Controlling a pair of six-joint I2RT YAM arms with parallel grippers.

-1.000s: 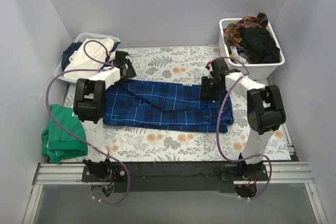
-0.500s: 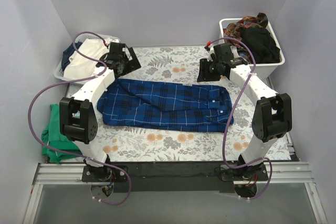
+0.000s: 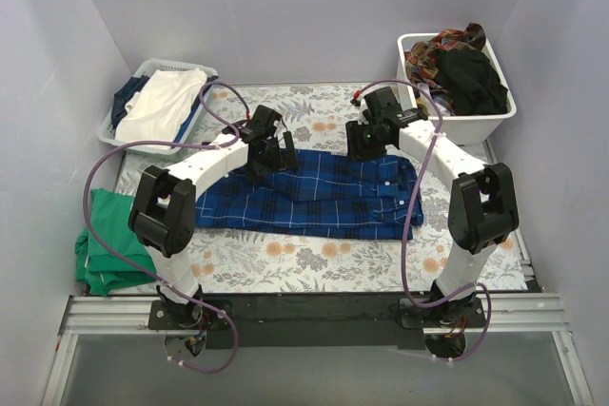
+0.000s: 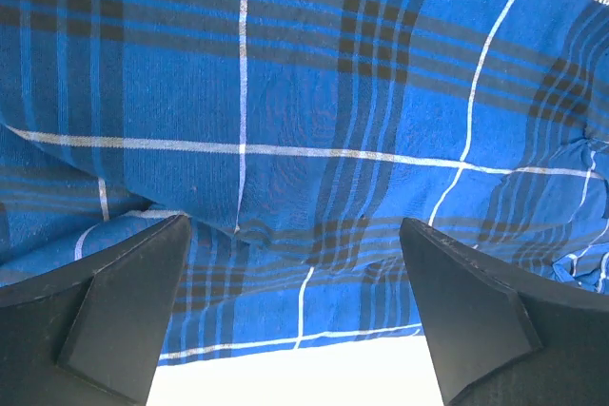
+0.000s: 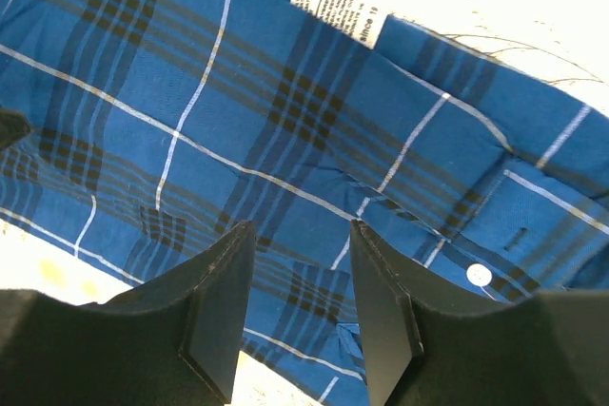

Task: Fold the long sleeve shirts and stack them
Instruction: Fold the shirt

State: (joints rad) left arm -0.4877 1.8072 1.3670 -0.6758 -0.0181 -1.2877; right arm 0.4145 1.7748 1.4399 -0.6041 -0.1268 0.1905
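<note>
A dark blue plaid long sleeve shirt [image 3: 314,202] lies spread flat across the middle of the floral table cloth [image 3: 285,259]. My left gripper [image 3: 271,154] hovers over the shirt's back edge, left of centre. In the left wrist view its jaws [image 4: 293,225] are wide open and empty, with plaid cloth [image 4: 285,92] filling the frame. My right gripper [image 3: 366,140] is over the shirt's back right part. In the right wrist view [image 5: 297,230] it is open and empty above the cloth [image 5: 285,92], with a white label [image 5: 343,11] and a button [image 5: 479,275] in sight.
A white basket [image 3: 128,125] with folded light and dark clothes stands at the back left. A white bin [image 3: 409,49] heaped with dark clothes stands at the back right. A green garment [image 3: 109,240] lies at the front left table edge.
Both grippers lifted and came inward over the shirt's back edge. The left one moved far to the right.
</note>
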